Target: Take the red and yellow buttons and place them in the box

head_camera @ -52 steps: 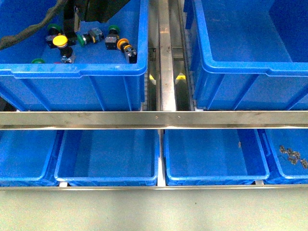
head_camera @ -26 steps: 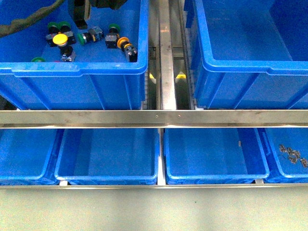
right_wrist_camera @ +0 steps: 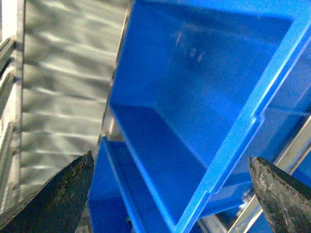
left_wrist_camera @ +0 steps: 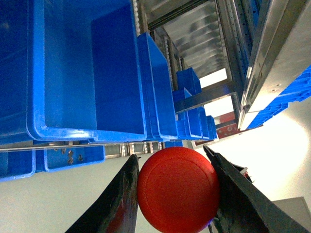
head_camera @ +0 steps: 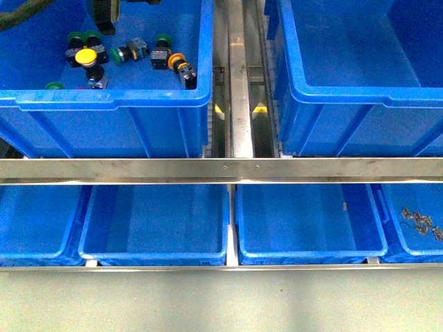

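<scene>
In the left wrist view my left gripper (left_wrist_camera: 176,194) is shut on a red button (left_wrist_camera: 177,189), its round cap squeezed between the two dark fingers. In the front view only a bit of that gripper (head_camera: 105,15) shows at the top edge, above the upper left crate (head_camera: 114,97). A yellow button (head_camera: 85,56) and an orange-yellow one (head_camera: 177,63) lie in that crate. The box (head_camera: 346,97) is the deep crate at the upper right. My right gripper (right_wrist_camera: 170,194) is open with nothing between its fingers, facing the box rim (right_wrist_camera: 233,145); it is out of the front view.
Green-capped switches (head_camera: 163,41) lie among the buttons. A steel beam (head_camera: 237,76) runs between the two upper crates and a steel rail (head_camera: 221,169) crosses in front. Below it stand shallower blue crates (head_camera: 156,221); the far right one holds small metal parts (head_camera: 421,223).
My left arm has lifted up and away from the upper left crate, nearly leaving the top of the front view. The buttons in the crate lie as before.
</scene>
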Tool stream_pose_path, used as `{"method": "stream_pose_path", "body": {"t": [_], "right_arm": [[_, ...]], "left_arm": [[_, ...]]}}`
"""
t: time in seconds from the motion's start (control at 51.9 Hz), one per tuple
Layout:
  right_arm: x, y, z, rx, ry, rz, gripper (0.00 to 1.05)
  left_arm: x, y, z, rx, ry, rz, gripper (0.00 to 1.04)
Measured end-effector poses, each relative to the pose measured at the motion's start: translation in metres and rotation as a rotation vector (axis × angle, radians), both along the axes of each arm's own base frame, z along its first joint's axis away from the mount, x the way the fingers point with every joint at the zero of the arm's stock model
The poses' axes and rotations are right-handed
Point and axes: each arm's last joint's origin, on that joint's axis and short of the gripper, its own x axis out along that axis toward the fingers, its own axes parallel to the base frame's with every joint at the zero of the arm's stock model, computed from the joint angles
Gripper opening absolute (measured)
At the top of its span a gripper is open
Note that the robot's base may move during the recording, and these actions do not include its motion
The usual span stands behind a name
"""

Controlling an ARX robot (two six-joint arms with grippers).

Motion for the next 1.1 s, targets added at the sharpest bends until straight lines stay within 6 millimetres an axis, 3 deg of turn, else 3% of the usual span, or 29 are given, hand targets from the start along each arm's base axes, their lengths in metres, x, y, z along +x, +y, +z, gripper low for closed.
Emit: {"method": "stream_pose_path", "body": {"t": [0.347,0.693,1.098], "right_arm": [[0.026,0.046,-0.002,0.123,-0.199,0.254,0.97],[0.028,0.082,0.007,0.341,-0.361,0.388,0.97],[0.027,0.087,0.007,0.352,-0.369,0.418,0.97]], "left_arm": [[0.0,0.0,0.001,-0.008,-0.005,-0.021,0.35],[0.002,0.005,0.003,-0.032,-0.011,-0.033,0.35],[0.005,0.012,0.004,-0.037,-0.016,-0.044,0.35]]}}
